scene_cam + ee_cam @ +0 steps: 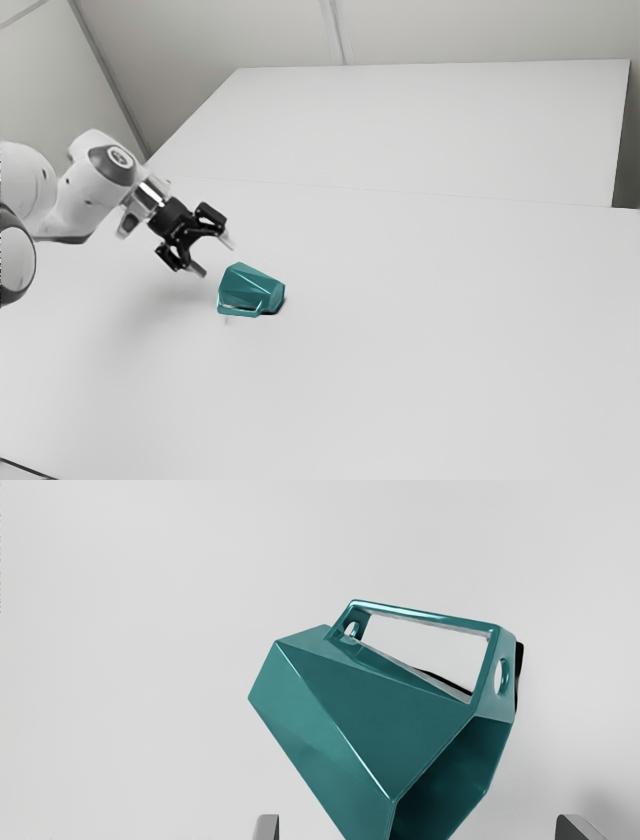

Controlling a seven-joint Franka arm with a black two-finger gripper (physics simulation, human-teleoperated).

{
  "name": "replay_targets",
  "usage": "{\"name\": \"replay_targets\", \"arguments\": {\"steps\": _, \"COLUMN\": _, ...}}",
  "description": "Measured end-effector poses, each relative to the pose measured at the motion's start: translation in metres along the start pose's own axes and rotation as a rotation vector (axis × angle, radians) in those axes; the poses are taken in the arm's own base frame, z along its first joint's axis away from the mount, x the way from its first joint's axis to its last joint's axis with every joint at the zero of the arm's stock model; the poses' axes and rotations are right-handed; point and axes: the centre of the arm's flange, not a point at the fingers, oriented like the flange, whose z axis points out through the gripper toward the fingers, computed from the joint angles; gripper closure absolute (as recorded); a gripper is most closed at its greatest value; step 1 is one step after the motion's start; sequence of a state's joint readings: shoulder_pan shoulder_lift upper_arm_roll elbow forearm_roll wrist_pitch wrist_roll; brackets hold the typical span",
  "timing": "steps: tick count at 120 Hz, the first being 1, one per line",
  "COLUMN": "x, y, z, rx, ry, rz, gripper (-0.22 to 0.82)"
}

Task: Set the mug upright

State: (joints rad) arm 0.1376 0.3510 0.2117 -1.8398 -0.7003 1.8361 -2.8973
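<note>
Exterior view first: the teal mug point(248, 290) is over on its side on the white table point(430, 300), so no, it's not upright as it lies. The handle point(241, 312) is on the near side, the narrower end points to the exterior view's right, and the wide end faces left, toward the claw point(214, 256). The arm point(100, 190) comes in from the left and the claw slants down just left of the mug and a bit to its far side. My guess is it's angled like that so it can get at the open end, since that's the part that has to end up on top.

Wrist view: the claw's wide open, fingers point(268, 829) well apart, and I can't see it touching or holding anything. The mug's mouth point(445, 785) opens toward the claw, with the closed end pointing away. From the looks of it, the spread is there to give the wide end room. Whatever grip it goes for, I'd want it to hold while the mug tips, since those slanted facets could slip.
</note>
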Motion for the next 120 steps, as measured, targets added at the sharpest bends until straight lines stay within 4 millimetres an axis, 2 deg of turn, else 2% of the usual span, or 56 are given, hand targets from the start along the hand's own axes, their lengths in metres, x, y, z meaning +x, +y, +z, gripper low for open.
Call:
{"name": "replay_targets", "arguments": {"steps": 42, "x": -0.014, "y": 0.009, "z": 0.03, "rx": 0.104, "ry": -0.004, "rz": -0.073, "gripper": 0.0}}
{"name": "replay_targets", "arguments": {"steps": 80, "x": -0.009, "y": 0.007, "z": 0.048, "rx": 0.164, "ry": 0.021, "rz": -0.105, "gripper": 0.0}}
{"name": "replay_targets", "arguments": {"steps": 87, "x": -0.009, "y": 0.004, "z": 0.049, "rx": 0.158, "ry": 0.024, "rz": -0.097, "gripper": 0.09}}
{"name": "replay_targets", "arguments": {"steps": 106, "x": -0.008, "y": 0.003, "z": 0.051, "rx": 0.128, "ry": 0.033, "rz": -0.082, "gripper": 0.47}}
{"name": "replay_targets", "arguments": {"steps": 114, "x": -0.008, "y": 0.002, "z": 0.051, "rx": 0.123, "ry": 0.033, "rz": -0.079, "gripper": 0.59}}
{"name": "replay_targets", "arguments": {"steps": 120, "x": -0.008, "y": 0.001, "z": 0.05, "rx": 0.121, "ry": 0.031, "rz": -0.075, "gripper": 0.6}}
